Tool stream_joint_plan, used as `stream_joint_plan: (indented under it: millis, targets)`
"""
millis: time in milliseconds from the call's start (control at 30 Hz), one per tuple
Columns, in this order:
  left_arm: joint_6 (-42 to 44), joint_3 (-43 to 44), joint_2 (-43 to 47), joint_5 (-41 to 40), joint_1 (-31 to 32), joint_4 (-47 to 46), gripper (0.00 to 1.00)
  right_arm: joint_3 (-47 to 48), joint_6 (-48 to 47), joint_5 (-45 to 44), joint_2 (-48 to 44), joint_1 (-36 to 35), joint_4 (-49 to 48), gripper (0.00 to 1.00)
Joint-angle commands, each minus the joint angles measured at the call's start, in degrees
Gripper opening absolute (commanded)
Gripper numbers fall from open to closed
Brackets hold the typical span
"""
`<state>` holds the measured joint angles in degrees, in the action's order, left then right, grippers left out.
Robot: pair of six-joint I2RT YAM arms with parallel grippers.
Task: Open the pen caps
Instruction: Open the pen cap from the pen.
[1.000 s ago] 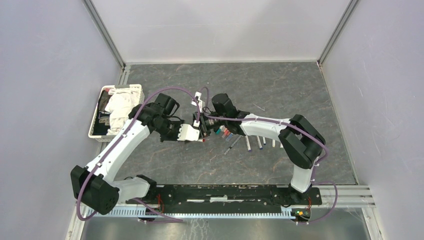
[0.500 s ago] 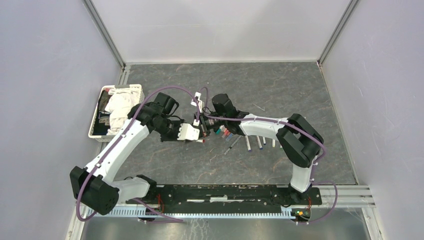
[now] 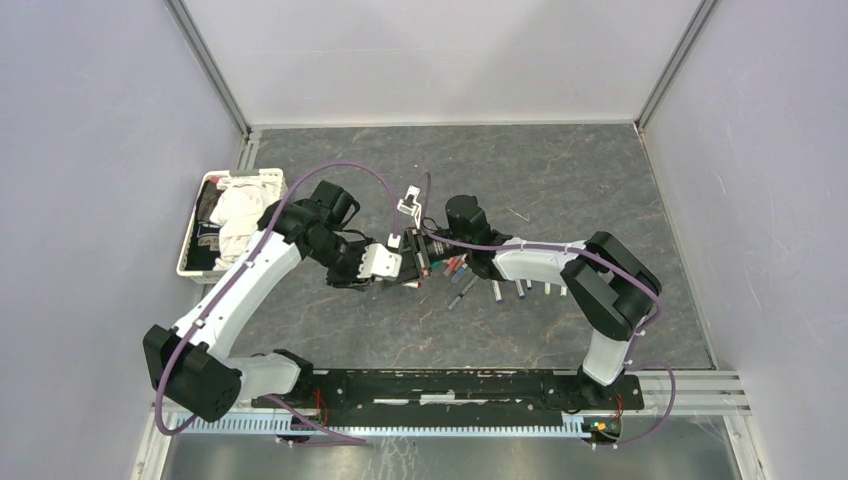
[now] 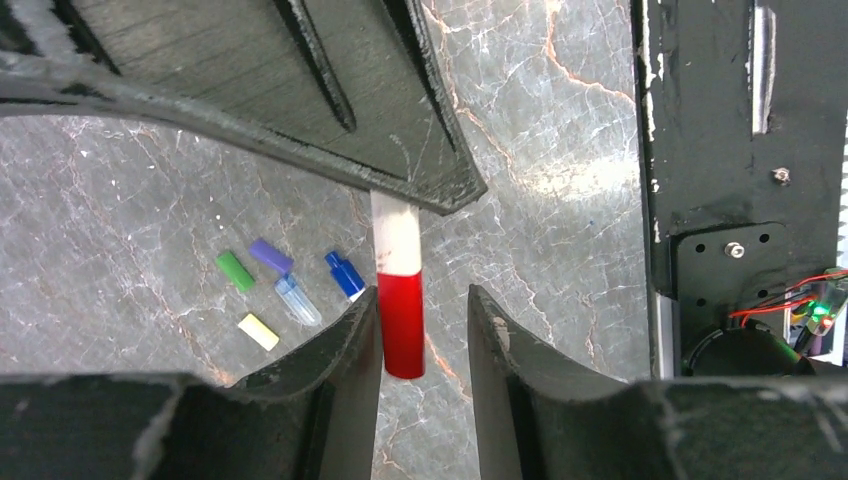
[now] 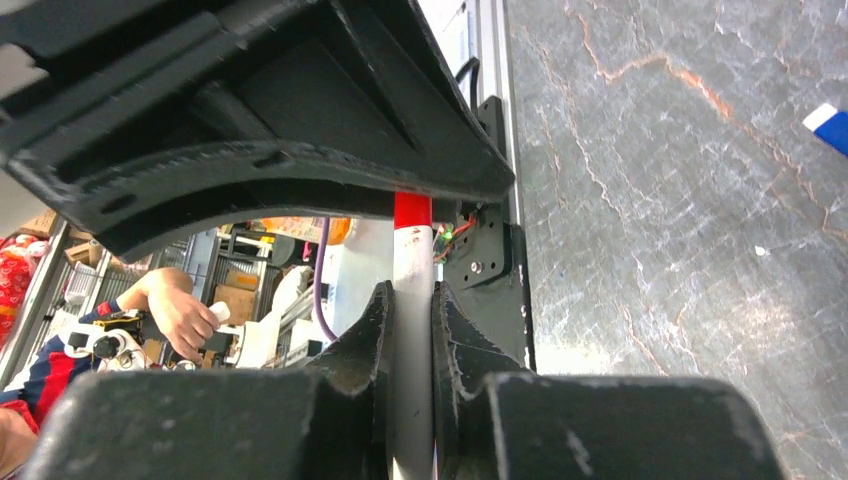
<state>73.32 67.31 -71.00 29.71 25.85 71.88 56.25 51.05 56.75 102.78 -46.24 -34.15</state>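
Bright, even light falls from above; in the top view the arms (image 3: 250,290) cast only faint, soft shadows on the grey table (image 3: 560,180). Pale glare washes the veined table in the left wrist view. Close to both wrist cameras the black fingers (image 4: 330,380) look soft and underlit, and the pen (image 5: 412,290) between the right ones sits in shade.

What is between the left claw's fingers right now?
A red pen cap, on its white pen, with a gap on one side; left wrist view.
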Motion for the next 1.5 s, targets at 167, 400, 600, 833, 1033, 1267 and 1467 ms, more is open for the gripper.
stream_joint_plan:
  millis: [167, 400, 600, 833, 1033, 1267, 1467]
  targets:
    - [-2.2, 3.5, -2.1, 5.0, 0.2, 1.0, 0.33, 0.1, 1.8, 1.2, -2.1, 0.2, -6.7, 0.0]
    - [-1.4, 2.7, -1.7, 1.3, 0.2, 0.3, 0.03, -0.4, -0.4, 0.3, -2.2, 0.3, -3.8, 0.01]
    - [-0.7, 2.0, -1.6, 1.3, 0.3, 0.3, 0.02, 2.3, 3.1, 0.8, 0.2, -0.9, -7.1, 0.31]
    - [-0.4, 1.8, -1.4, 0.4, 0.3, 0.2, 0.02, 2.8, 5.4, 1.3, 1.3, -1.3, -9.6, 0.32]
    - [-0.6, 2.2, -1.9, 0.5, 0.3, 0.0, 0.02, 4.3, 6.0, 1.3, 2.2, -1.7, -9.9, 0.33]
    - [-0.2, 2.5, -1.6, -0.4, 0.3, 0.3, 0.02, 4.7, 5.3, 2.1, 2.5, -1.8, -8.7, 0.02]
    - [2.8, 2.2, -1.5, -7.5, 0.3, 0.2, 0.02, 0.4, -1.7, 3.4, -0.2, 0.0, -1.1, 0.0]
